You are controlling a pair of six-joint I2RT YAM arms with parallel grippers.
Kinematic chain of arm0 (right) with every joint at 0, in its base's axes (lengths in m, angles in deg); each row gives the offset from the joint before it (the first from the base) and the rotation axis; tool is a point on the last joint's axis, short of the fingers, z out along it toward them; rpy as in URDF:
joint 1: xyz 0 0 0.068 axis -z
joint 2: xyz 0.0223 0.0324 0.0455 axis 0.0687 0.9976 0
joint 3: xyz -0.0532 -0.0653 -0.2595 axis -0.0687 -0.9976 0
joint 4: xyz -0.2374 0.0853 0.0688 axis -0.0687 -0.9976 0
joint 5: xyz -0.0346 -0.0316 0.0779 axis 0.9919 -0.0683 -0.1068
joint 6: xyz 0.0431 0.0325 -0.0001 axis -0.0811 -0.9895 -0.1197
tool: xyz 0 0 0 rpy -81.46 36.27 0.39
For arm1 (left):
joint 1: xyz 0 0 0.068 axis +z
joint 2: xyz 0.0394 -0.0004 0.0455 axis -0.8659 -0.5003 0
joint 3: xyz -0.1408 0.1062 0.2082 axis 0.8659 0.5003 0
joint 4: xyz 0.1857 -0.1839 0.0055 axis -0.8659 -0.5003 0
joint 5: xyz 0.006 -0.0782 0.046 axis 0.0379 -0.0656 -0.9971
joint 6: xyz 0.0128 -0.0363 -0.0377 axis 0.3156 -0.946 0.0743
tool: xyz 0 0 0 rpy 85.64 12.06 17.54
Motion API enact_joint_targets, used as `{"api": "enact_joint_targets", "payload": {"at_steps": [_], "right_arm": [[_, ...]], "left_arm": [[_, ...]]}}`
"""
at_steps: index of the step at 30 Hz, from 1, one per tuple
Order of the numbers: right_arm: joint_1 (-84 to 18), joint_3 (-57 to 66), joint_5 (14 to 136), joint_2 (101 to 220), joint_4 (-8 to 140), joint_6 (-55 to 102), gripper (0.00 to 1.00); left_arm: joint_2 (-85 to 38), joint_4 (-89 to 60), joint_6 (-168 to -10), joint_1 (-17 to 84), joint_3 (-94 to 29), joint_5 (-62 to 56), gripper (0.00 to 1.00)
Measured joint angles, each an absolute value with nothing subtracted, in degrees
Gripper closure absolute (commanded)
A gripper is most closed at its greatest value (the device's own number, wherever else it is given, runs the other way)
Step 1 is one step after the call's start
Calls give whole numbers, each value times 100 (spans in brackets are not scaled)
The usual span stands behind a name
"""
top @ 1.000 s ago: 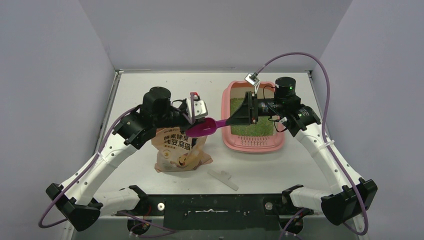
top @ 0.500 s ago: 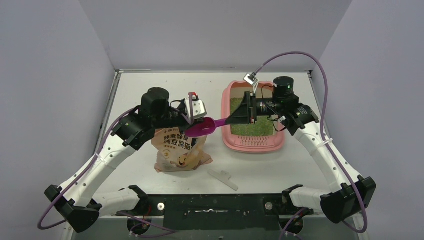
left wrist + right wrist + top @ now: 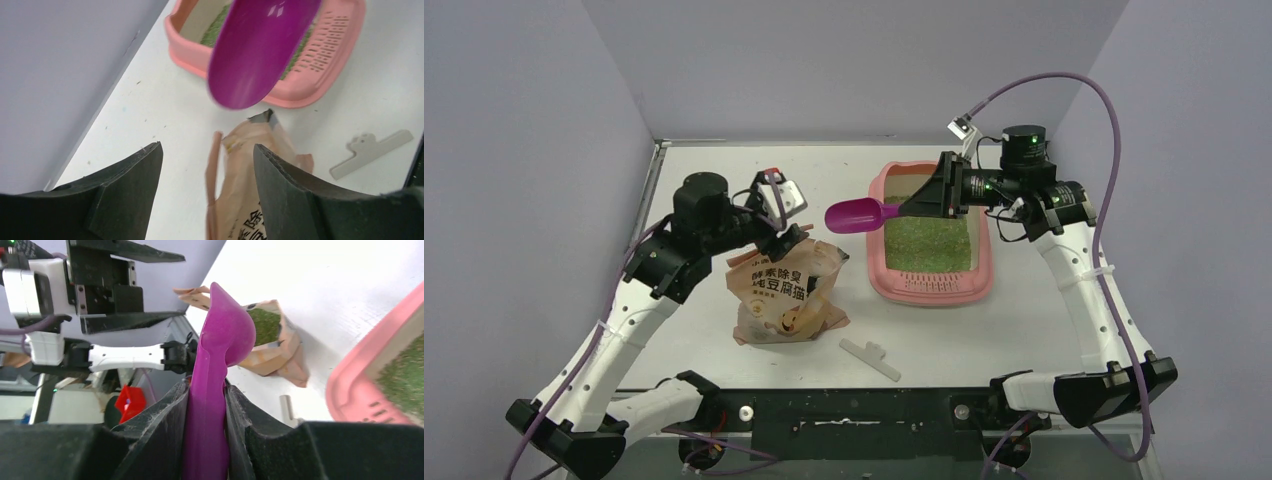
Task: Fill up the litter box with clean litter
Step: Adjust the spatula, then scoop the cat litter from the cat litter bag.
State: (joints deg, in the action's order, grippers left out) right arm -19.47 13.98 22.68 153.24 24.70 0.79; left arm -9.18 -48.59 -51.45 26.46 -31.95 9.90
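The pink litter box lies at the right, with a green bed of litter in it. My right gripper is shut on the handle of a magenta scoop, which hangs just left of the box's rim; its bowl shows no granules from above. In the right wrist view the fingers of my right gripper clamp the scoop. My left gripper stands open and empty above the litter bag, with the scoop and litter box ahead of it.
The tan litter bag stands open at centre-left, with green granules inside it. A pale bag clip lies in front of it. Grey walls close in the table on the left, back and right.
My left gripper has opened and drawn back to the left, away from the bag's mouth. My right gripper has carried the scoop up from the bag toward the litter box.
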Motion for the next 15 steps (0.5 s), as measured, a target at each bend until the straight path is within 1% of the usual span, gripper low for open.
{"api": "enact_joint_targets", "payload": {"at_steps": [3, 6, 9, 15], "right_arm": [[-1871, 1898, 2537, 15497, 1899, 492, 100], [-1956, 2060, 2729, 15644, 1478, 779, 100], [-2128, 2167, 2948, 15921, 1062, 1030, 100], [-2555, 2244, 3265, 16439, 754, 1246, 100]], "left_arm": [[-844, -4877, -5266, 3278, -3164, 1112, 34], [-844, -4984, -5349, 3755, -3143, 1296, 34], [-885, -5198, -5364, 3879, -3143, 1453, 34], [-929, -5493, -5344, 3938, -2952, 1648, 33]]}}
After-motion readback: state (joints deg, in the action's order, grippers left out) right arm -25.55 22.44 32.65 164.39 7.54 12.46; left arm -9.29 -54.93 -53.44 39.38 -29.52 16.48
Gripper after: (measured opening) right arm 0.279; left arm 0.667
